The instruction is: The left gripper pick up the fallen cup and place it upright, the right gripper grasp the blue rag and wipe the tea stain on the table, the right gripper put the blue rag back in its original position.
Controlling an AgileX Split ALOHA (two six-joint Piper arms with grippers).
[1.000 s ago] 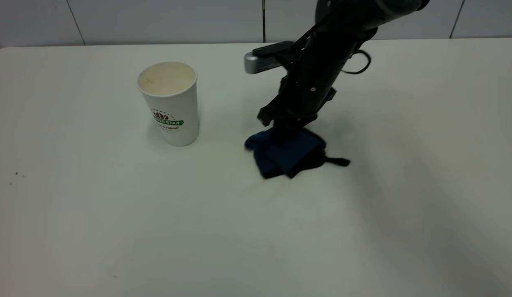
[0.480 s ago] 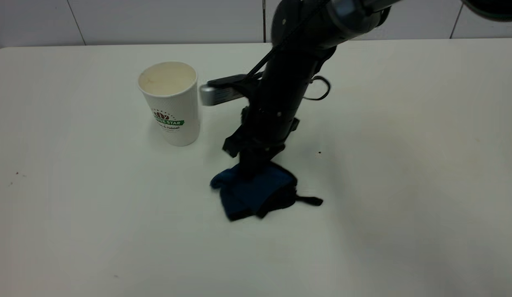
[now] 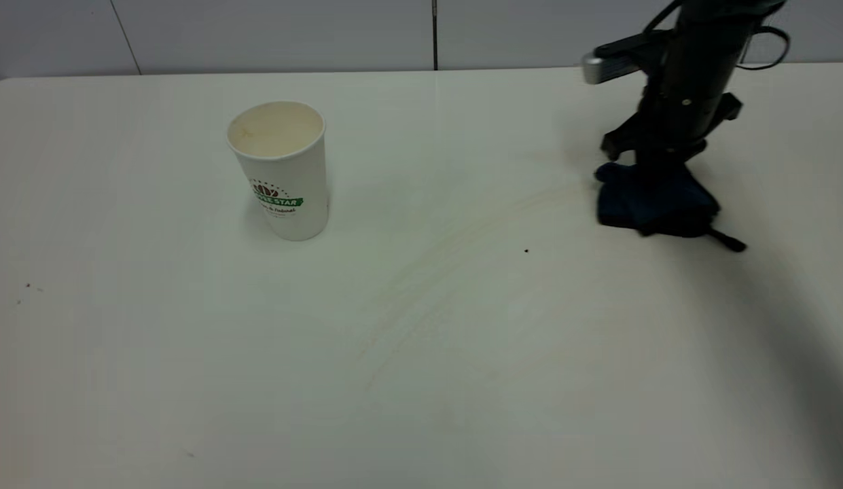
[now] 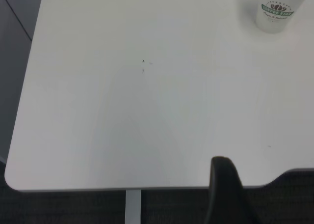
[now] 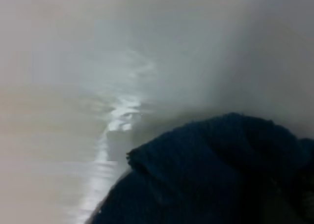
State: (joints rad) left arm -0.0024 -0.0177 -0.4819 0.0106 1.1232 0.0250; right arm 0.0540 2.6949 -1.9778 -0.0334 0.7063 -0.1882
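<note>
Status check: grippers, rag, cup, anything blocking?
Right gripper on blue rag, far right of table. Cup upright. Left gripper out of sight. Nothing blocking.

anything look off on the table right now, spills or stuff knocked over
Nothing is knocked over: the tall white paper cup stands upright. The one oddity is faint yellowish streaks smeared diagonally across the white table, running toward the dark navy-blue rag under the right gripper at the far right.

Cup (image 3: 278, 170) well left of rag (image 3: 652, 200)
</note>
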